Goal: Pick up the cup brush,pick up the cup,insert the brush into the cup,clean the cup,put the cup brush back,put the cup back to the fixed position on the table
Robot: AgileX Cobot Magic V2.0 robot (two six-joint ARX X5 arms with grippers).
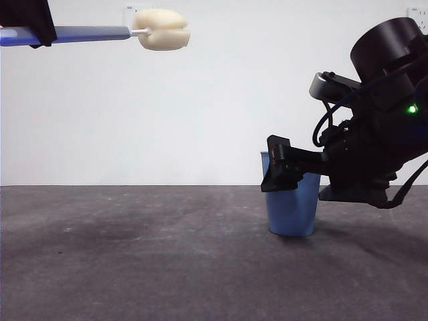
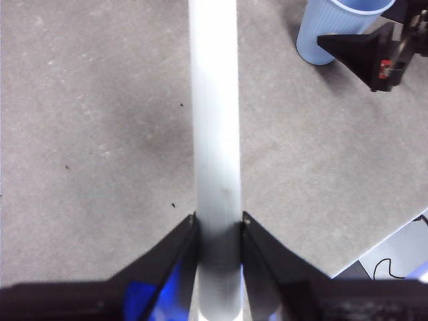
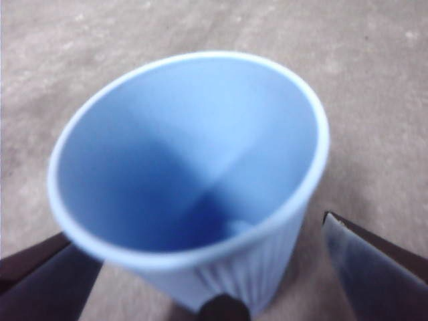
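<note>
High at front, left claw [image 2: 218, 227] pinching cup brush [image 2: 214, 134], right claw [image 3: 214, 267] spread around cup [image 3: 194, 167].

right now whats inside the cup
Nothing: the right wrist view looks into the cup and shows only bare blue wall down to the bottom. The brush is held high in the air by the left gripper, well away from it.
</note>
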